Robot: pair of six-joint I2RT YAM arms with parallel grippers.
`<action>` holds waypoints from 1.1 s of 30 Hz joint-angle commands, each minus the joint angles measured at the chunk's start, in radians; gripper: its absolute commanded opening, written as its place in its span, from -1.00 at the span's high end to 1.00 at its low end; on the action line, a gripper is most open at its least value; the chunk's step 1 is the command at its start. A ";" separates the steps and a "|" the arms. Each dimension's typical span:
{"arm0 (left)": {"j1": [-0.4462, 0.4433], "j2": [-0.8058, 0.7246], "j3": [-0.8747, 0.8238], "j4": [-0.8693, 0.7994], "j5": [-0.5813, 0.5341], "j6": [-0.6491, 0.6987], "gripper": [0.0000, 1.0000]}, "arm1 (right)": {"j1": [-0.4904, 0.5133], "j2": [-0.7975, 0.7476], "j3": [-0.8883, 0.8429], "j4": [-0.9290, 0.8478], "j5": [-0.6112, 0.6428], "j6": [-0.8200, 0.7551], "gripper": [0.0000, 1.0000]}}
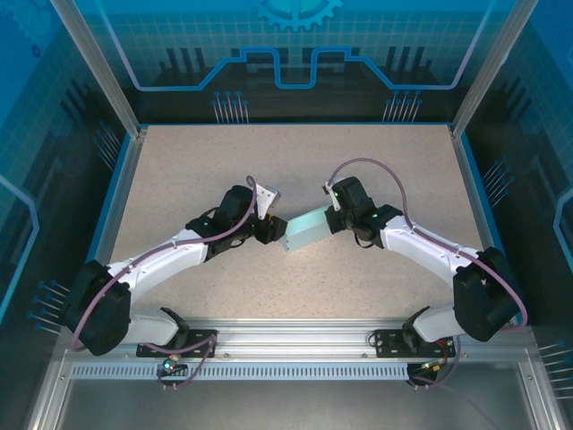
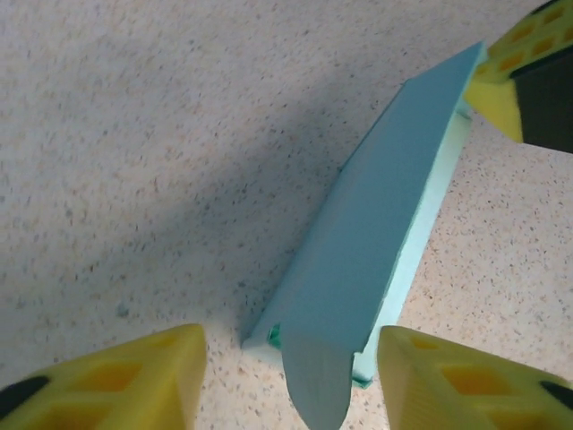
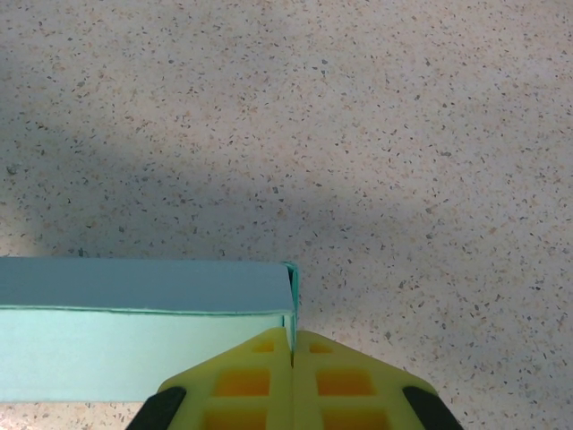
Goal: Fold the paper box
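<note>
The paper box (image 1: 309, 231) is held up above the middle of the table (image 1: 179, 179), between the two pincers. The right gripper (image 3: 293, 339) is clenched on the thin card at one end; the left gripper (image 2: 288, 345) is closing, its fingers (image 2: 116, 376) astride the other end

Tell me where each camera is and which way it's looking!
Top camera: above and behind the robot, looking down at the table; left arm and right arm meet at the paper box.
Left wrist camera: on the left arm, looking down along the box; left gripper open around its near end.
Right wrist camera: on the right arm, looking down; right gripper shut on the box's end.
Shared: all three see the box.
</note>
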 commanded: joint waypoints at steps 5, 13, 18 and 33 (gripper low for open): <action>-0.026 0.024 0.097 -0.151 0.006 -0.008 0.27 | 0.017 0.016 0.031 -0.036 0.031 0.015 1.00; -0.033 0.056 0.122 -0.186 -0.009 0.002 0.32 | 0.016 0.014 0.033 -0.041 0.033 0.013 1.00; -0.033 0.077 0.125 -0.188 -0.018 0.004 0.36 | 0.017 0.017 0.033 -0.041 0.031 0.013 1.00; -0.034 0.097 0.140 -0.140 -0.011 -0.101 0.75 | 0.036 0.002 0.008 -0.035 0.041 0.057 1.00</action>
